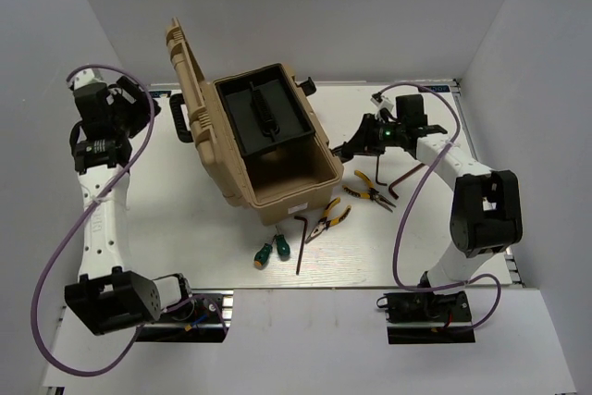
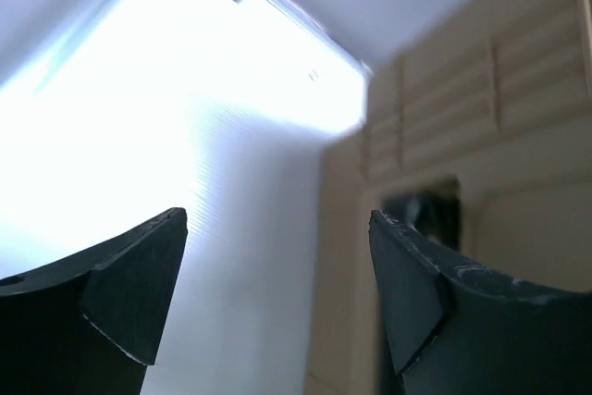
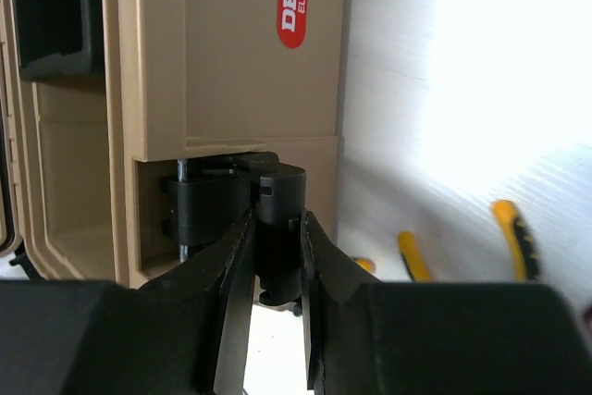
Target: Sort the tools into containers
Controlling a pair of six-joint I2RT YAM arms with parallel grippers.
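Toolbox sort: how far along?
Done: toolbox lid is up, tray in place. In hand: right tool shut on the side latch; left tool open, empty, by the lid. Left: everything, both pliers, both screwdrivers and all three hex keys lie on the table.

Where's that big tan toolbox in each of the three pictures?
Top external: the toolbox sits at centre, lid open.
Left wrist: the toolbox fills the right side, ribbed wall blurred.
Right wrist: the toolbox fills the left half; the right hand clamps its black latch.
Shared landmark: the white table under it.
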